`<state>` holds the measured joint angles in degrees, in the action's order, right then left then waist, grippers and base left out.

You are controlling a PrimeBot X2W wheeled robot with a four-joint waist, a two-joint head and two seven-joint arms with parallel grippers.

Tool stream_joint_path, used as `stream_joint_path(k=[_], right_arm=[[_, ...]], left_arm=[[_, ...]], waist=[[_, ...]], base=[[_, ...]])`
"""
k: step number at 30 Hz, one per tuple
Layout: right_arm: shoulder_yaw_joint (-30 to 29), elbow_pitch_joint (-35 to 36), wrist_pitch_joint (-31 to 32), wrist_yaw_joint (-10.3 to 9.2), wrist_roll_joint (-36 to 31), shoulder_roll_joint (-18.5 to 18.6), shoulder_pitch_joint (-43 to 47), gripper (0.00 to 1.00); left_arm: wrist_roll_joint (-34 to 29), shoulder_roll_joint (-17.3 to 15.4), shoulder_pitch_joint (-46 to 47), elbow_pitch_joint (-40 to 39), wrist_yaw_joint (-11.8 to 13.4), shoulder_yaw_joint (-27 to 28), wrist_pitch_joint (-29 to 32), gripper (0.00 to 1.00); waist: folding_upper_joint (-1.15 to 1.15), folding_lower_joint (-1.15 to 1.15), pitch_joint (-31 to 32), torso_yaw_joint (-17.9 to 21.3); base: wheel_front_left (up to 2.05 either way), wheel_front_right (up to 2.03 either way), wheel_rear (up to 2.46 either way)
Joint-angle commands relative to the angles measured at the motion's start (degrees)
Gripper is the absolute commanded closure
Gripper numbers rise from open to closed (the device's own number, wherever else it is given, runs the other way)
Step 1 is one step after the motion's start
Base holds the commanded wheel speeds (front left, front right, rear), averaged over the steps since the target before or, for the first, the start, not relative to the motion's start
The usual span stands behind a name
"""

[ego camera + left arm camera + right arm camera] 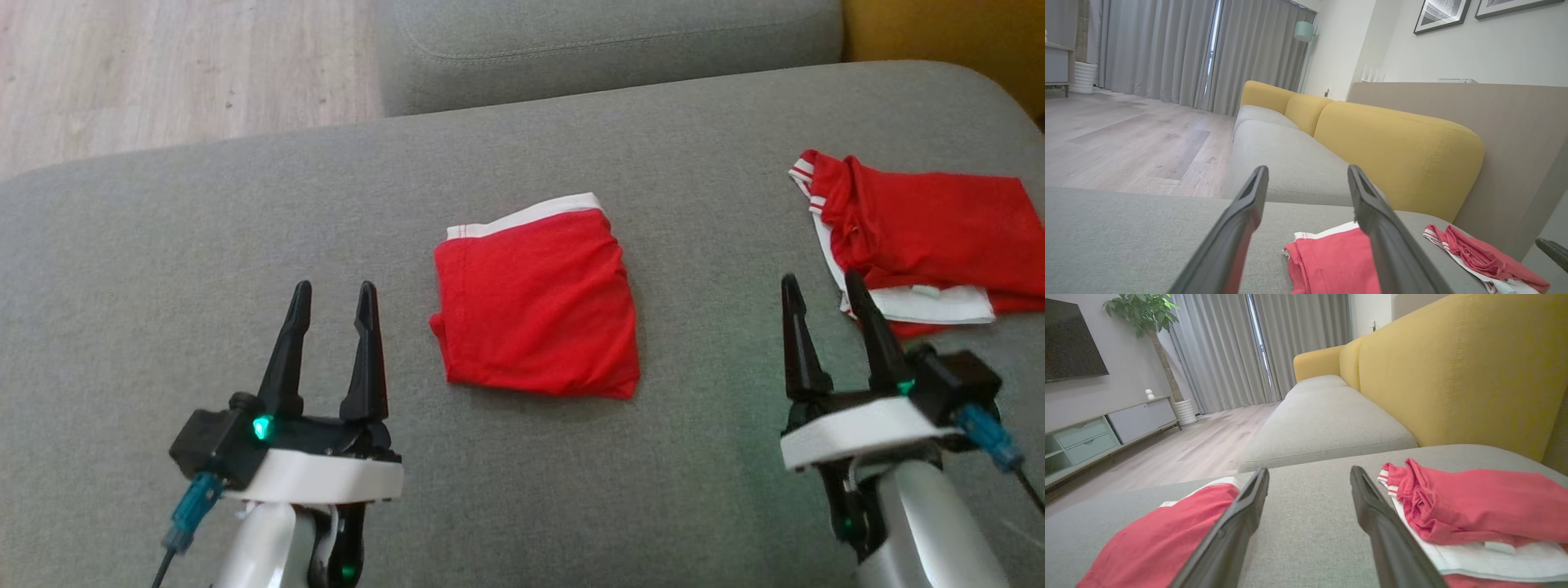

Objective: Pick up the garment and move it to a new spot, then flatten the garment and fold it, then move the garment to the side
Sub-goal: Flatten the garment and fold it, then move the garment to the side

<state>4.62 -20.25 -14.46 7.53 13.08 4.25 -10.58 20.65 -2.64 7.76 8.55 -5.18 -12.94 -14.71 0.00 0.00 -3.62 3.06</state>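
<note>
Red garment (535,306) lay folded mid-sofa (245,245), at 2 to 3 o'clock from the left gripper (335,287) and 10 o'clock from the right gripper (821,278). Both grippers were spread, empty. Likely light, limp, grippy; pinch the 6 o'clock edge through all layers. Waistband faced 12; near-square, axis roughly 12–6.

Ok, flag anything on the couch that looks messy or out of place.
The red pile at the right of the cushion is untidy: its top piece is bunched and wrinkled, white edges sticking out unevenly. The folded garment in the middle lies neat.
</note>
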Motion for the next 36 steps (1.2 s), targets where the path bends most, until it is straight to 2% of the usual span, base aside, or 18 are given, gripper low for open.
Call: stream_joint_path(k=[1,8,9,10,11,19,25,32,35,36], right_arm=[[0.3,3.6,-0.5,-0.04,-1.6,-0.7,-1.1,0.00],[-0.6,6.2,-0.5,-0.04,-2.4,-1.3,0.7,0.00],[-0.6,6.4,-0.5,-0.04,-2.1,-1.3,0.7,0.31],[-0.7,6.6,-0.5,-0.04,-1.9,-1.3,0.8,0.97],[-0.7,6.8,-0.5,-0.04,-1.8,-1.3,0.8,1.00],[-1.5,7.0,-0.5,-0.04,-3.0,-1.4,-0.5,1.00],[-0.7,2.6,0.2,-0.04,-6.3,-1.4,-6.1,1.00],[2.9,-9.6,1.9,-0.04,-7.6,-1.4,-16.6,1.00],[2.3,-16.9,2.5,-0.04,-9.2,-1.4,-20.9,1.00],[1.6,-22.0,2.8,-0.04,-10.8,-1.4,-23.2,1.00]], left_arm=[[-0.5,-0.2,0.8,-2.2,-0.5,1.8,-0.3,0.00],[-0.5,-0.2,0.9,-2.2,-0.8,1.3,-0.3,0.00],[-0.5,-0.2,1.0,-2.3,-0.8,1.3,-0.3,0.00],[-0.5,-0.2,1.1,-2.4,-0.8,1.2,-0.3,0.00],[-0.5,-0.2,1.2,-2.4,-0.9,1.2,-0.3,0.00],[-0.6,-0.2,1.8,-2.7,-0.9,0.5,-0.3,0.00],[0.0,-0.2,3.2,-2.4,-0.8,-1.3,-0.3,0.00],[0.6,-0.2,5.6,-1.8,-0.8,-4.0,-0.3,0.00],[1.0,-0.2,6.8,-1.7,-0.6,-5.2,-0.3,0.00],[1.3,-0.2,7.4,-1.7,-0.4,-6.0,-0.3,0.00]], waist=[[0.00,0.00,-0.1,0.3],[0.00,0.00,-0.1,-0.1],[0.00,0.00,-0.1,-0.4],[0.00,0.00,-0.1,-0.7],[0.00,0.00,-0.2,-1.1],[0.00,0.00,-1.7,-4.6],[0.00,0.00,-5.4,-8.8],[0.00,0.00,-10.7,-14.0],[0.00,0.00,-12.4,-16.1],[0.00,0.00,-13.1,-17.4]], base=[[0.00,0.00,0.00],[0.00,0.00,0.00],[0.00,0.00,0.00],[0.00,0.00,0.00],[0.00,0.00,0.00],[0.00,0.00,0.00],[0.00,0.00,0.00],[0.00,0.00,0.00],[0.00,0.00,0.00],[0.00,0.00,0.00]])
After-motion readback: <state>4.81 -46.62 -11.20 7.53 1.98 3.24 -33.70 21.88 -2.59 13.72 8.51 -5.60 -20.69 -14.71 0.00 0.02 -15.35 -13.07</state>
